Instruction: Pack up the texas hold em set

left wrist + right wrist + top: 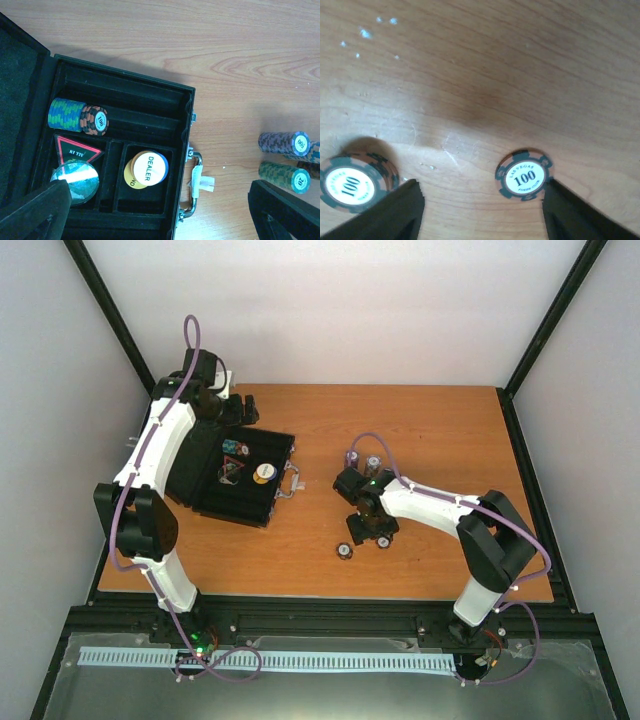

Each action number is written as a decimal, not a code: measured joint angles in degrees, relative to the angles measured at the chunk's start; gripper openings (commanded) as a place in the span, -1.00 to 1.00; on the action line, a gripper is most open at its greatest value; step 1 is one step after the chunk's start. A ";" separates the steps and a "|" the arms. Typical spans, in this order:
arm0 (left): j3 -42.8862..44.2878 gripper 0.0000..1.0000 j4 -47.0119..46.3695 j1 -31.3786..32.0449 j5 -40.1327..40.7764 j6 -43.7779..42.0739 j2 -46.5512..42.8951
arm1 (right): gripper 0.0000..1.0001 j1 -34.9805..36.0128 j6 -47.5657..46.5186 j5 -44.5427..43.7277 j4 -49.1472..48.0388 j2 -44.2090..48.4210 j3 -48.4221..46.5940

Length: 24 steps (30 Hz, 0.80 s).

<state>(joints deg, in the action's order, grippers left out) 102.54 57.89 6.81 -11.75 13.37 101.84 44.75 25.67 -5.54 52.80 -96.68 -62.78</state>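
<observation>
The black case lies open at the table's left; the left wrist view shows its felt tray and silver handle. In it are a green-and-orange chip stack, a dark triangular token, a shiny round disc and the dealer discs. My left gripper is open and empty above the case, and it also shows in the top view. My right gripper is open low over the table, also seen from above. One "100" chip lies by its right finger, another outside its left finger.
At least four chip stacks stand upright right of the case, among them one purple-grey and one green; they show as small stacks behind the right gripper. A taped tag hangs on the handle. Black frame posts stand at the table's back corners.
</observation>
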 measured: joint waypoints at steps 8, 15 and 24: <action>-0.83 0.99 0.00 0.00 0.09 -0.02 0.00 | 1.00 -1.20 -0.66 0.13 0.26 2.21 1.70; -1.03 0.99 -0.02 0.00 0.15 -0.02 0.00 | 0.85 -6.23 -1.92 2.36 -1.73 3.69 5.79; -1.03 1.00 -0.02 0.00 0.17 -0.02 0.00 | 0.71 -7.23 -3.52 4.48 -4.24 1.49 7.08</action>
<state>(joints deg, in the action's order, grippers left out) 101.51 57.87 6.81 -11.57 13.34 101.84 37.52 22.15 -1.06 48.56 -95.20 -55.70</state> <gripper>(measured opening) 0.998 0.863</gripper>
